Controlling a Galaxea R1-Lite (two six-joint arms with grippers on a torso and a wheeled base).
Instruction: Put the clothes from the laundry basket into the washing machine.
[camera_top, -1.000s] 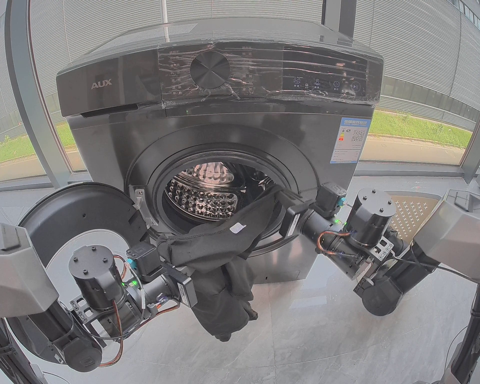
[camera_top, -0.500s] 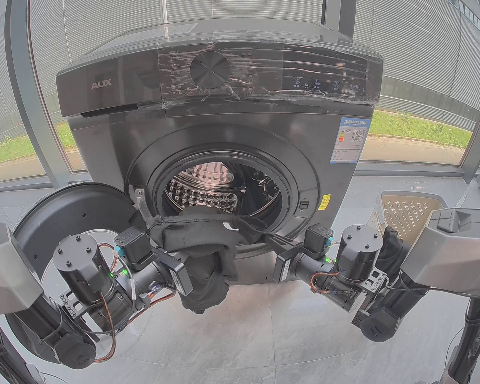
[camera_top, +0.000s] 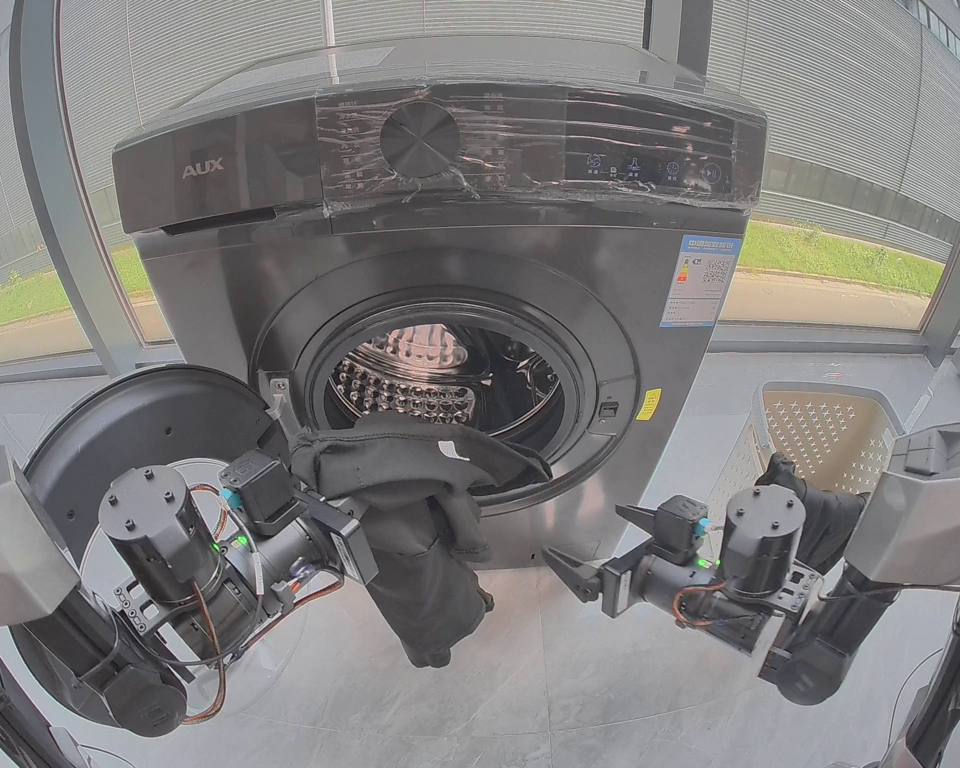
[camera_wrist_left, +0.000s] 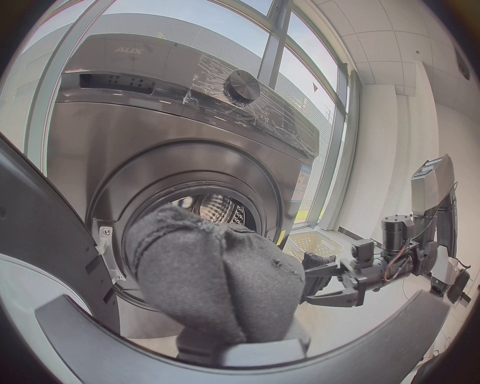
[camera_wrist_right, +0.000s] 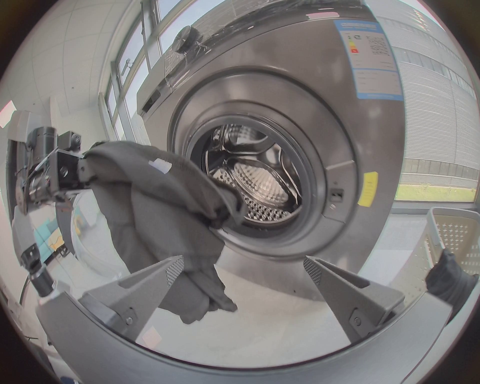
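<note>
Left hand (camera_top: 335, 500) is clamped on a dark garment (camera_top: 420, 470) at the washer's (camera_top: 450, 250) opening; right hand (camera_top: 582, 532), fingers apart, hangs near the basket (camera_top: 820, 420).

The scene is lit brightly by daylight from the windows (camera_top: 850, 150) behind the washer (camera_top: 440, 260). Glare is thrown off the plastic film (camera_top: 520, 140) on its panel, and highlights are caught on the metal drum (camera_top: 405, 395). Soft reflections are carried by the glossy floor (camera_top: 600, 660). Straight lines are bowed towards the edges, and the wrist views are ringed by dark corners.
</note>
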